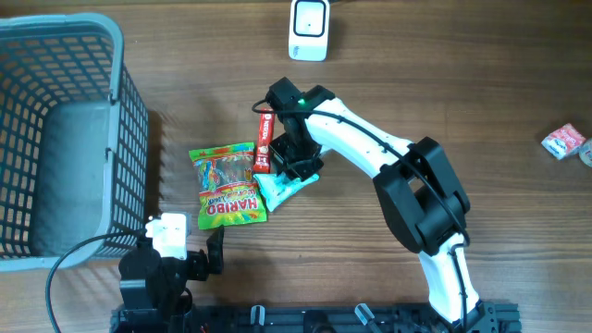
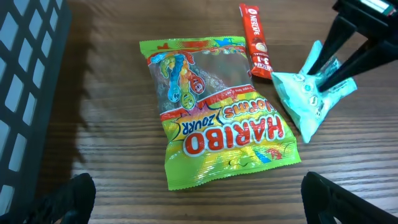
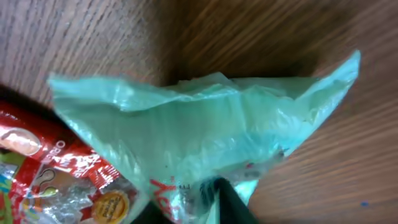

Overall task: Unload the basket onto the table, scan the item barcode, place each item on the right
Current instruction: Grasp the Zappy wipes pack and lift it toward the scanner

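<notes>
Heads up on a few things that could bite you here. Your right gripper (image 1: 298, 166) only has a pinch of thin, crinkly film on the mint-green packet (image 1: 287, 188), and the wrapper is tented up into a peak. If that pinch is shallow, I'd guess the film slides out as soon as you lift or swing.

The red coffee stick (image 1: 264, 139) sits right against the packet's corner, touching as far as I can tell. It could get dragged along or flicked if you pull sideways instead of straight up.

The gummy bag (image 1: 228, 185) lies just beside the packet on the same side, so it faces the same risk if you move that way.

The scanner (image 1: 308, 30) is well apart, up at the far edge of the table, so the packet has a long way to travel on a weak grip.

I can't spot a barcode in any view. A bunched wrapper might hide or crease it, so you may need to turn it before it reads.

As for the gripper itself, the right fingers are closed almost together on the packet's top fold. The packet rests on the table to the right of the stick and the gummy bag.

Your left gripper (image 2: 196, 193) is spread wide, holding nothing, and hovers near the bottom of the gummy bag.
</notes>
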Action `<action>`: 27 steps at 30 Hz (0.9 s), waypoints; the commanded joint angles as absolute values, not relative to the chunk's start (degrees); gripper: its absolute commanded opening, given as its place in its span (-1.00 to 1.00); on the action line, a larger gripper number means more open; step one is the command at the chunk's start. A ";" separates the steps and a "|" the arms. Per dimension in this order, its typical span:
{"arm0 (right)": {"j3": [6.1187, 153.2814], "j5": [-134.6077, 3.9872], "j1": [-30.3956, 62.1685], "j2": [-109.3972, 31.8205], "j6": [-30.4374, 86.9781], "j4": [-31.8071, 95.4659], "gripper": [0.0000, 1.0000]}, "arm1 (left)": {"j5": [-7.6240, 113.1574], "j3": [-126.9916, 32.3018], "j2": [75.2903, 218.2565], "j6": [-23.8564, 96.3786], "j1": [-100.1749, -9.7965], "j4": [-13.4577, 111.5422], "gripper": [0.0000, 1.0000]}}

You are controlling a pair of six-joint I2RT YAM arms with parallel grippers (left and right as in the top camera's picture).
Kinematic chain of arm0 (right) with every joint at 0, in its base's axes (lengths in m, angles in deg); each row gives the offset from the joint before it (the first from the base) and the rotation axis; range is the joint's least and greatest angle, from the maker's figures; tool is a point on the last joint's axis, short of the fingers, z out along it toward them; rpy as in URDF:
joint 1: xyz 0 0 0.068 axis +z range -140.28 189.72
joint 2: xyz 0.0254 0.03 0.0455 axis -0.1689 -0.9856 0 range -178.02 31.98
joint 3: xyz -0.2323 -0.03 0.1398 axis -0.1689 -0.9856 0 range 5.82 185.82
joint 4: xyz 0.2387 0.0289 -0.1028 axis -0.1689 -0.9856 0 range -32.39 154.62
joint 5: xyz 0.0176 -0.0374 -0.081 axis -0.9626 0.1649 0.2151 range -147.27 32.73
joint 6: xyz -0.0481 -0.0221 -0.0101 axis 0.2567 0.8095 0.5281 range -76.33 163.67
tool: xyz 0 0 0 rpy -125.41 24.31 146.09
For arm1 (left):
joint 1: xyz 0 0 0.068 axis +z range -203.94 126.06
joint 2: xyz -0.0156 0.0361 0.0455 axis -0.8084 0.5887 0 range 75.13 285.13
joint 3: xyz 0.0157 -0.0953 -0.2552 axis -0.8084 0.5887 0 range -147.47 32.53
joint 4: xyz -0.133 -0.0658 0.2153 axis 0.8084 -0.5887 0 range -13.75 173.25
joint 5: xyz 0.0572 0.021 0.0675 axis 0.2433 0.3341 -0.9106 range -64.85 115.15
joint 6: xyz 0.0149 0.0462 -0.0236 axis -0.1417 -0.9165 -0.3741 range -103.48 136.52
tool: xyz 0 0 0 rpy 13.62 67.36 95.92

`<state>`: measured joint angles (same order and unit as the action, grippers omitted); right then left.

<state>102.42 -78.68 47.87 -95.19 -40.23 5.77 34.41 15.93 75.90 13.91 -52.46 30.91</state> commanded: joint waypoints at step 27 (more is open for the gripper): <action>70.90 -91.55 35.35 -81.05 27.11 31.43 -0.62 | 34.28 15.89 75.44 14.44 -52.16 31.06 1.00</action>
<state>71.01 -104.84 35.33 -81.33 31.68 33.94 34.41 15.93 75.92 13.91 -52.46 30.96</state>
